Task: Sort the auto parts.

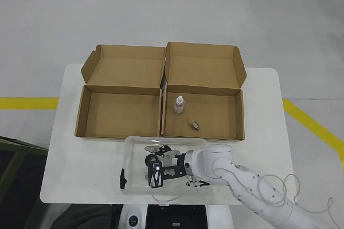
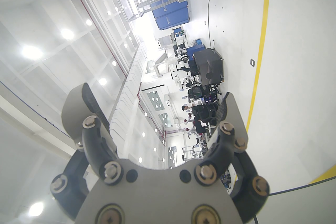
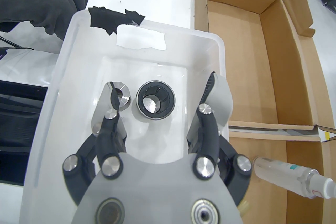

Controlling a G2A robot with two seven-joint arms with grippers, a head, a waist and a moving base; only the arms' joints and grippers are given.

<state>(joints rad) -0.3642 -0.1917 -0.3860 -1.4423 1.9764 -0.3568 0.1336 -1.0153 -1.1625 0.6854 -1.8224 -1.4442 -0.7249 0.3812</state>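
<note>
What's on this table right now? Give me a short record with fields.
Bin: clear plastic bin holding a black sleeve and a silver ring
Right end effector: open, over the bin
Left end effector: open, holding nothing
Boxes: one cardboard box holds a bottle and a small part; second cardboard box beside it

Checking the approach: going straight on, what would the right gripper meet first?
Probably the black sleeve in the clear bin, between the open jaws of the right gripper; depth is unclear.
</note>
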